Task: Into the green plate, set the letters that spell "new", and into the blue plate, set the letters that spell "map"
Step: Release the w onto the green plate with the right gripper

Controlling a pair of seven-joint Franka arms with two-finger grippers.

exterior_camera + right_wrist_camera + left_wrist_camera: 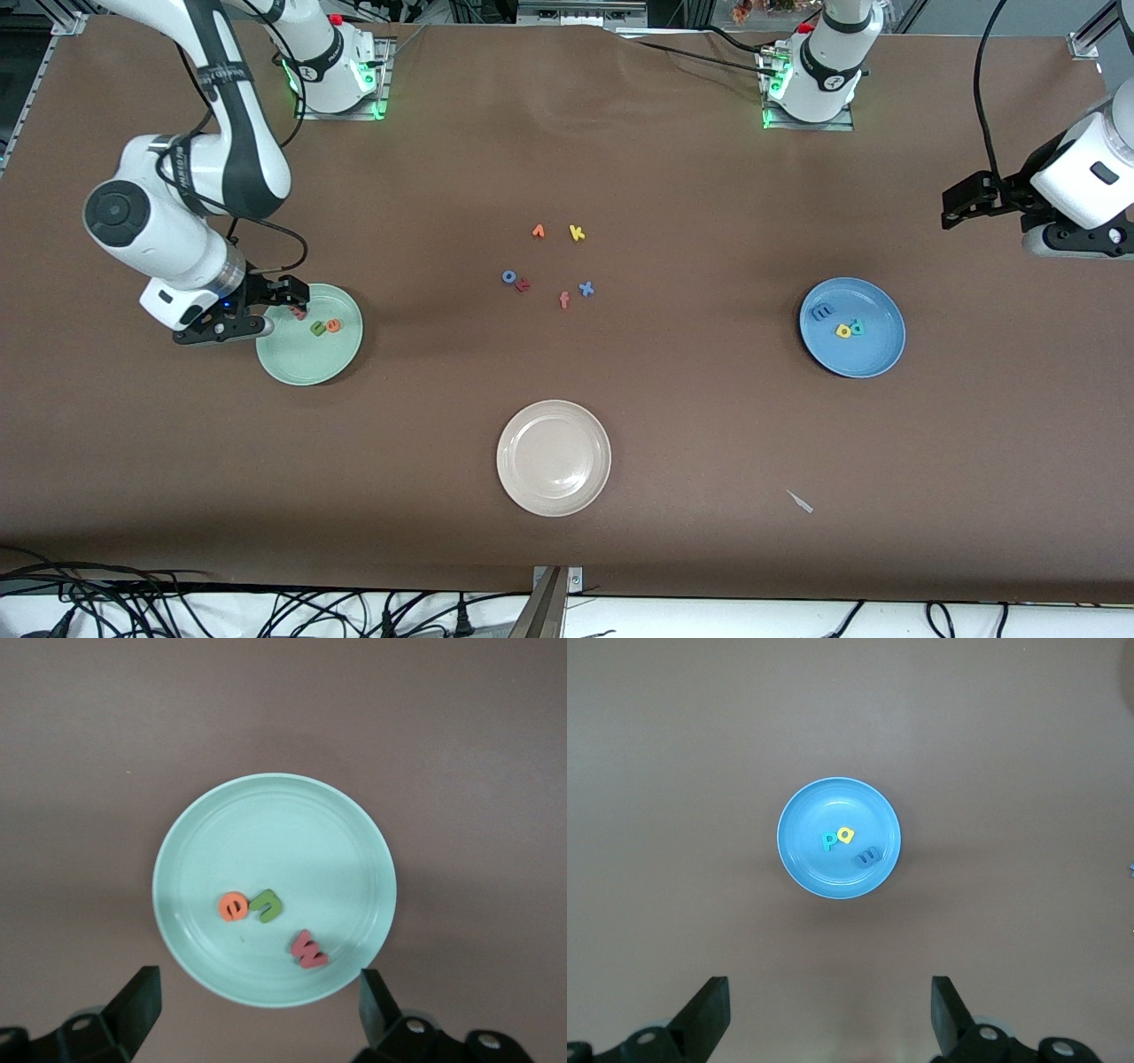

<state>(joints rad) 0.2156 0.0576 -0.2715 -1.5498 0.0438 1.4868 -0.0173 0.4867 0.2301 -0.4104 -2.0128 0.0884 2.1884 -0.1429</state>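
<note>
The green plate point(301, 363) lies toward the right arm's end of the table. In it are the orange "e" point(333, 325), the green "n" point(317, 329) and the salmon-red "w" point(299, 311). My right gripper point(276, 308) hangs open and empty well above the plate's rim, and the right wrist view shows the plate point(266, 842) with the "w" point(308, 950) closest to the fingers. Toward the left arm's end, the blue plate point(873, 350) holds the blue "m" point(823, 312), yellow "a" point(842, 330) and teal "p" point(857, 328). My left gripper point(955, 206) waits open, high above the table.
A beige plate point(554, 457) sits near the front camera at mid-table. Loose letters lie in the middle: orange "v" point(538, 231), yellow "k" point(577, 233), blue "o" point(508, 276), salmon "f" point(564, 300), blue "x" point(586, 288). A white scrap point(800, 501) lies beside the beige plate.
</note>
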